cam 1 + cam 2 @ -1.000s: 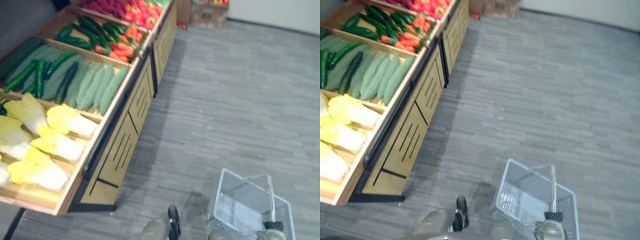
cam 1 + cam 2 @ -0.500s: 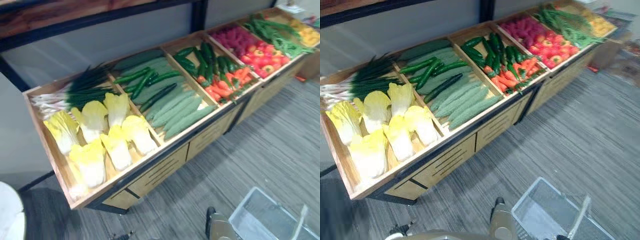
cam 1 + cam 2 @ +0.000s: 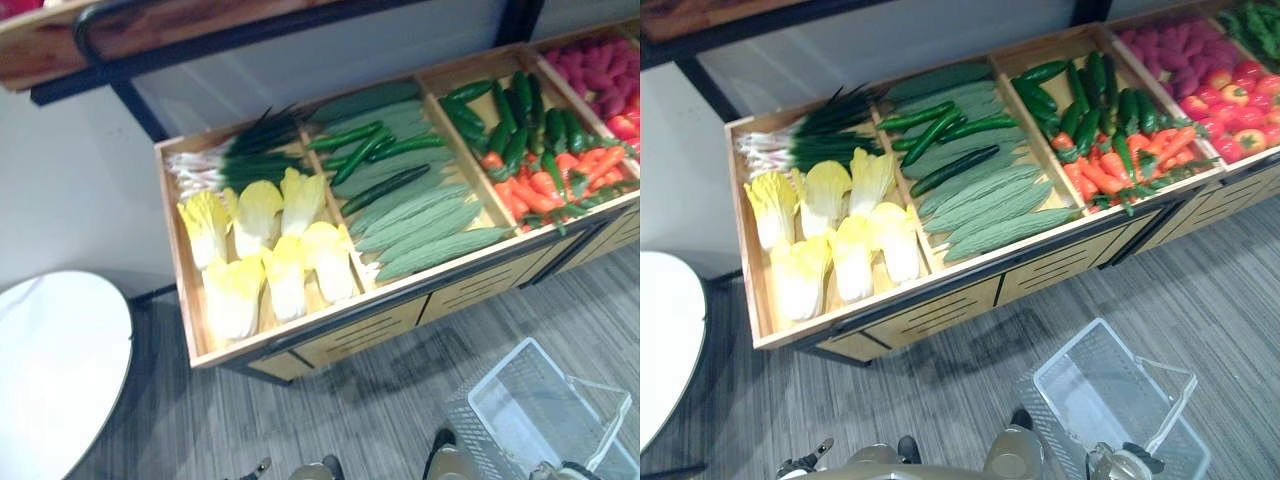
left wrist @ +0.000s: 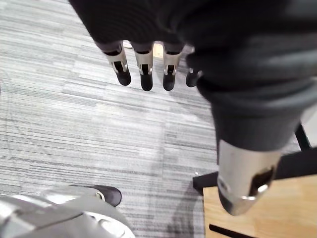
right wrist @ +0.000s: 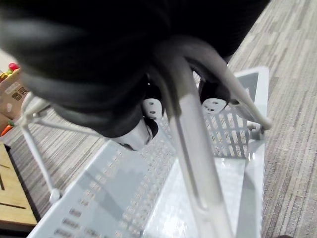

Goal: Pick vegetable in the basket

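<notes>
Right hand curled round the handle of the white basket, nearest, over grey floor. Left hand: fingers straight, holding nothing, above the floor beside the wooden stand. Round white table off to the left. Farther out, vegetables lie in the stand's compartments, well apart from both hands: cabbages, green gourds, carrots.

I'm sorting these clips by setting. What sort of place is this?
Likely a grocery shop's produce section: a wooden stand with compartments of cabbages, cucumbers and carrots, plus a shopping basket.
</notes>
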